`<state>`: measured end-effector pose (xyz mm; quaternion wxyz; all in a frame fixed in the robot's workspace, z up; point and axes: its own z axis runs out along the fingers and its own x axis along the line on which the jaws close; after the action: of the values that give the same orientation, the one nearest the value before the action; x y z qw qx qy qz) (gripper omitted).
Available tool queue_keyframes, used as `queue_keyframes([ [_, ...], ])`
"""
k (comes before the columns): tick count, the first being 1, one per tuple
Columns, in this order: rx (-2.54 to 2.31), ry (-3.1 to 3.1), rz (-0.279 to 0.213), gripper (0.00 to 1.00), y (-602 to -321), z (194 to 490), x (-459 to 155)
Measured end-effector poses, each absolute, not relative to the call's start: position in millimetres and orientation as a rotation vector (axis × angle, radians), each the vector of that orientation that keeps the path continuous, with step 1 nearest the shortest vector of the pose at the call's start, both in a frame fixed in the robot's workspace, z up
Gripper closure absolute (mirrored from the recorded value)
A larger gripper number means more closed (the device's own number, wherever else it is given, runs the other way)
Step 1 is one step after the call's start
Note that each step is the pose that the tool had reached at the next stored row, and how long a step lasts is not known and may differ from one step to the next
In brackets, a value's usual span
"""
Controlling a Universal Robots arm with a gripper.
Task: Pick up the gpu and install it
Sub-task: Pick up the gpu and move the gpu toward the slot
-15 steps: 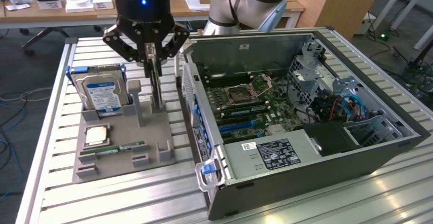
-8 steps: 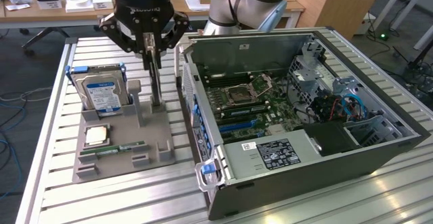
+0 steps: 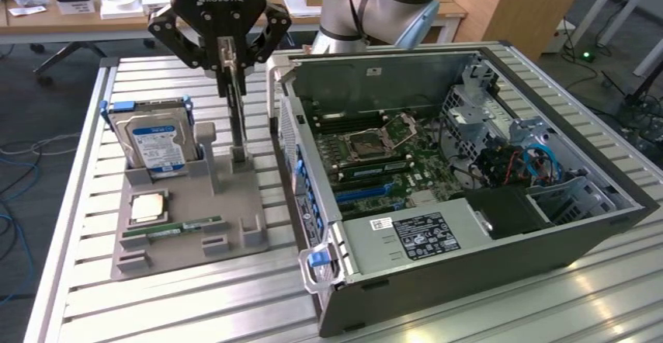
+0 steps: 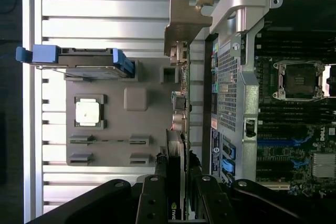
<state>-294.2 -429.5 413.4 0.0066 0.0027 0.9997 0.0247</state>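
Slatted metal bench (image 3: 186, 304) carries an open PC case (image 3: 466, 281) on exterior view's right, motherboard (image 3: 383, 157) exposed. Robot arm (image 3: 399, 5) hangs over from the far side. Grey parts tray (image 3: 182, 250) sits on exterior view's left, just beside the case. Hard drive (image 3: 155, 141) w/ blue-white label stands upright at tray's far left corner. The gpu (image 3: 237, 122) hangs on edge over tray's far right, next to case wall, w/ pale bracket (image 4: 181, 22) at one end. Jaws are narrow, clamped on both faces of its top edge. Its lower edge is lifted clear of the tray slot. CPU chip (image 3: 148, 206) lies flat mid-tray, memory stick (image 3: 176, 228) just nearer.
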Motion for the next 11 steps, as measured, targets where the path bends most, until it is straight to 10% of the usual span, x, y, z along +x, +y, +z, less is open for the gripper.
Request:
queue_keyframes([
  [11, 0.008, 3.128, 0.077, 0.74, -429.5, 414.3, -286.8],
])
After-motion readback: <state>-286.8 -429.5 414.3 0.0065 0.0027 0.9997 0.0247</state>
